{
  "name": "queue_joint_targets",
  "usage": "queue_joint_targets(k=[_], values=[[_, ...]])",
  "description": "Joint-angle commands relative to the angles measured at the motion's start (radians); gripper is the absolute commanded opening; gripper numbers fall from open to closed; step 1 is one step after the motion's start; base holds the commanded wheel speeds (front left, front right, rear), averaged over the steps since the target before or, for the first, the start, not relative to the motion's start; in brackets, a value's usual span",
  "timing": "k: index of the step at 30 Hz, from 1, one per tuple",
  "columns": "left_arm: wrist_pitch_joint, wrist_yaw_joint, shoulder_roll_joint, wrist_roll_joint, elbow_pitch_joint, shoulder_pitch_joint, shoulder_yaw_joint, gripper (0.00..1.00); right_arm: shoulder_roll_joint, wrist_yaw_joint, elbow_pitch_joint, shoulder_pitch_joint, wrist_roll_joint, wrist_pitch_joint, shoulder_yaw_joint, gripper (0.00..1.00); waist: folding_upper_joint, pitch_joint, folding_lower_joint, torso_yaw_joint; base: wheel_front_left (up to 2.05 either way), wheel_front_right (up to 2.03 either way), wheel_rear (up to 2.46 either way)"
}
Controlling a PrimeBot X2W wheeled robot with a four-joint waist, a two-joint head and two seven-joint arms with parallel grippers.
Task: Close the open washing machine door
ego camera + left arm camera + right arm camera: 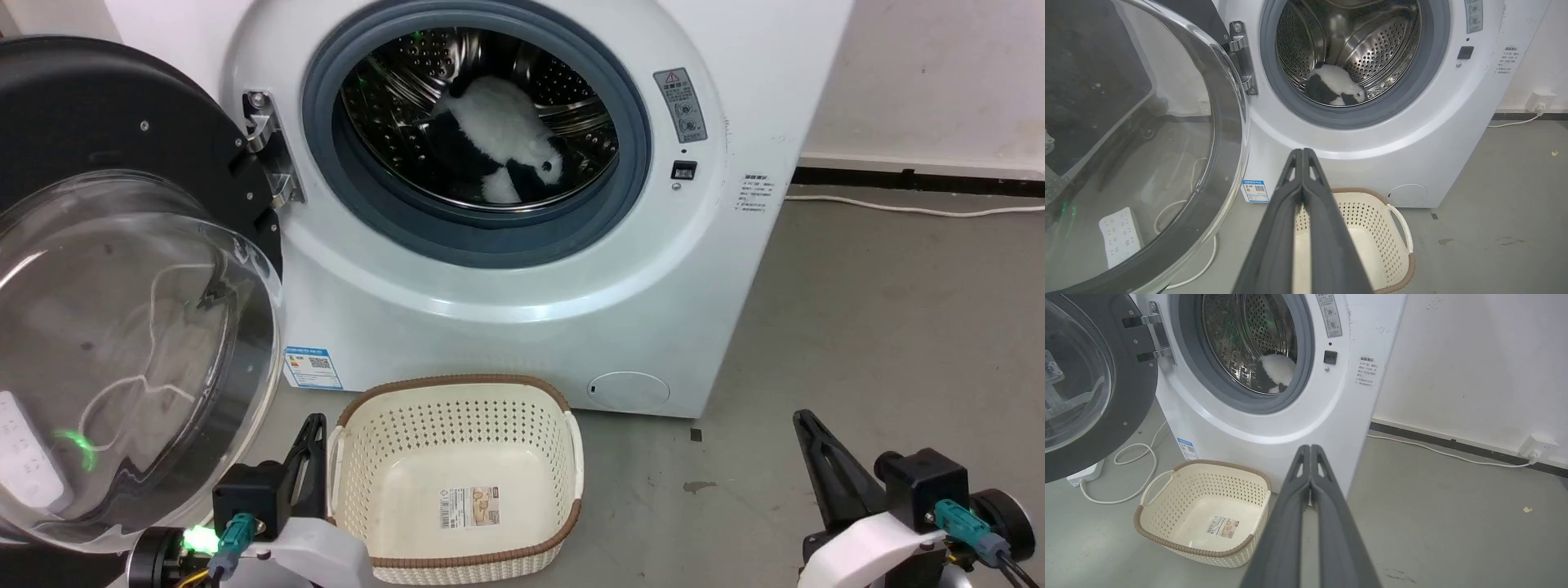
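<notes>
Head view: the washing machine door [122, 269] stood swung wide on its hinge [269, 155], at the left of the washing machine [506, 327], glass bowl bulging toward me and well apart from the grey drum ring [482, 237]. It sat on my left side, so my left gripper [314, 420] was the nearer one, low beside the door's lower rim. In the left wrist view its fingers were pressed together, holding nothing, which I'd judge suits a blunt push on the rim. My right gripper [804, 418] was likewise clenched and empty, parked low on the right, clear of the swing. A black-and-white plush toy [506, 139] lay fully inside the drum, so probably nothing blocks closing. The basket [457, 384] sat on the floor just below the opening; I couldn't tell if the door clears it. The door's left edge was cut off and its latch wasn't visible. A power strip [1120, 234] showed only through the glass.
</notes>
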Motion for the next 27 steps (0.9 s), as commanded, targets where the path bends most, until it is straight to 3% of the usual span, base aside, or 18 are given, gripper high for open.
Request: queue_joint_targets(k=[1,15,16,27], values=[[0.000,0.003,0.000,0.003,-0.004,-0.015,0.002,0.00,0.004,0.001,-0.005,-0.014,-0.007,0.000,0.000,0.00,0.0000,0.000,0.0000,0.000,0.00,0.00,0.00],[0.000,0.003,0.000,0.003,-0.004,-0.015,0.002,0.00,0.004,0.001,-0.005,-0.014,-0.007,0.000,0.000,0.00,0.0000,0.000,0.0000,0.000,0.00,0.00,0.00],[0.000,0.000,0.000,0.000,0.000,0.000,0.000,1.00,0.000,0.000,0.000,0.000,0.001,0.000,0.000,1.00,0.0000,0.000,0.0000,0.000,0.00,0.00,0.00],[-0.023,0.001,0.002,0.003,-0.007,-0.004,-0.014,1.00,0.000,0.000,0.000,0.005,0.023,-0.023,-0.004,1.00,0.0000,0.000,0.0000,0.005,0.00,0.00,0.00]])
